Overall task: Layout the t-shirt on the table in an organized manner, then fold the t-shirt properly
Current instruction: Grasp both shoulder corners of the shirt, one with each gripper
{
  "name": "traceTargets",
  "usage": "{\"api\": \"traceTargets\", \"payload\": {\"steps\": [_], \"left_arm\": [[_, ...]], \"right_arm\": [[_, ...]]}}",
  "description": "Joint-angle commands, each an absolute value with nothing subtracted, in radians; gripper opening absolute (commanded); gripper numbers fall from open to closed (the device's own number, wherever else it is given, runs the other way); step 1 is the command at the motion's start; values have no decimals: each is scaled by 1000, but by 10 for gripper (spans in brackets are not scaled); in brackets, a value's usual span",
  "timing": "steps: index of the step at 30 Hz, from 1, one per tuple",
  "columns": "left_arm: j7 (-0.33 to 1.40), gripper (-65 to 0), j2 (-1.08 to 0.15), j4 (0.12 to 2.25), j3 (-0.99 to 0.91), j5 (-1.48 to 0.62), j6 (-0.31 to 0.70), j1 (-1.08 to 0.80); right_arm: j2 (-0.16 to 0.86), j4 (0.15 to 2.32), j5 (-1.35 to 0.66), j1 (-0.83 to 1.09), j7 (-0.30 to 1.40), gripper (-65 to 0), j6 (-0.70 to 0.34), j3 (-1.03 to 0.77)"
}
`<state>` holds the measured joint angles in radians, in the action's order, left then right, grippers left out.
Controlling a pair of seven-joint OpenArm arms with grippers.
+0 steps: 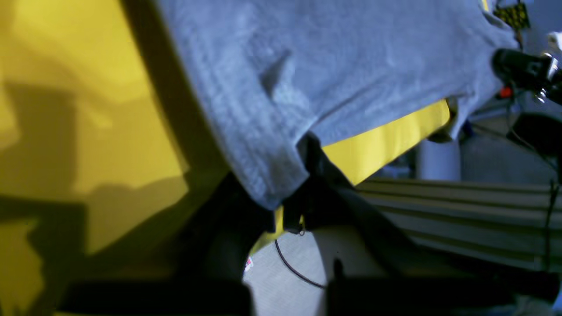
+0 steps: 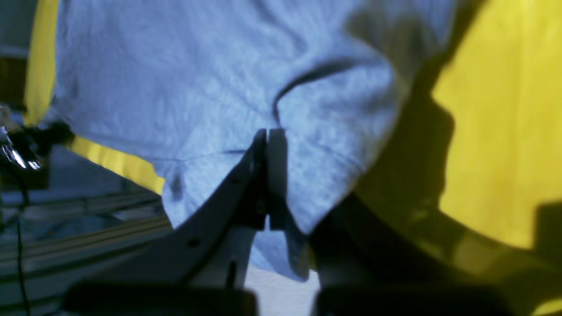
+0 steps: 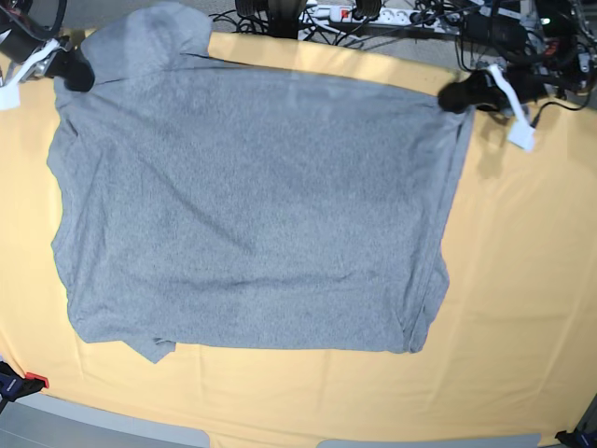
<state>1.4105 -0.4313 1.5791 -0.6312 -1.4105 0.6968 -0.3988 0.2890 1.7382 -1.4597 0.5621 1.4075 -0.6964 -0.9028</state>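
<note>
The grey t-shirt (image 3: 252, 215) lies spread flat on the yellow-orange table (image 3: 522, 280), plain side up, with one sleeve (image 3: 159, 28) at the far left. My left gripper (image 3: 454, 96) sits at the shirt's far right corner. In the left wrist view this left gripper (image 1: 285, 193) is shut on that corner of the t-shirt (image 1: 333, 66). My right gripper (image 3: 76, 75) is at the far left corner beside the sleeve. The right wrist view shows the right gripper (image 2: 268, 140) shut, fingers pressed together on the cloth of the t-shirt (image 2: 175, 87). No lettering shows.
A power strip and tangled cables (image 3: 354, 14) run along the table's far edge. A red and black clamp (image 3: 23, 383) sits at the front left corner. The shirt's near left sleeve (image 3: 154, 347) is tucked partly under. Bare tablecloth lies right of the shirt.
</note>
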Motion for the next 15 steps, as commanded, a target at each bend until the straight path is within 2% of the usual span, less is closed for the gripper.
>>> {"api": "traceTargets", "payload": {"steps": [1,10,15], "left_arm": [[1396,-650,-459,1592,-645,-1446,698,-393],[1396,-650,-474,1604,-648,-1484,698,-423],[1396,-650,-474,1688,-648,-1484,698,-480]], "right_arm": [[311,1763,-1484,568,1396,-650,-698,-910],[313,1782,-1484,591,1396,-650,-698,-910],[314,1803,-1484,638,1396,-650,-698,-911]]}}
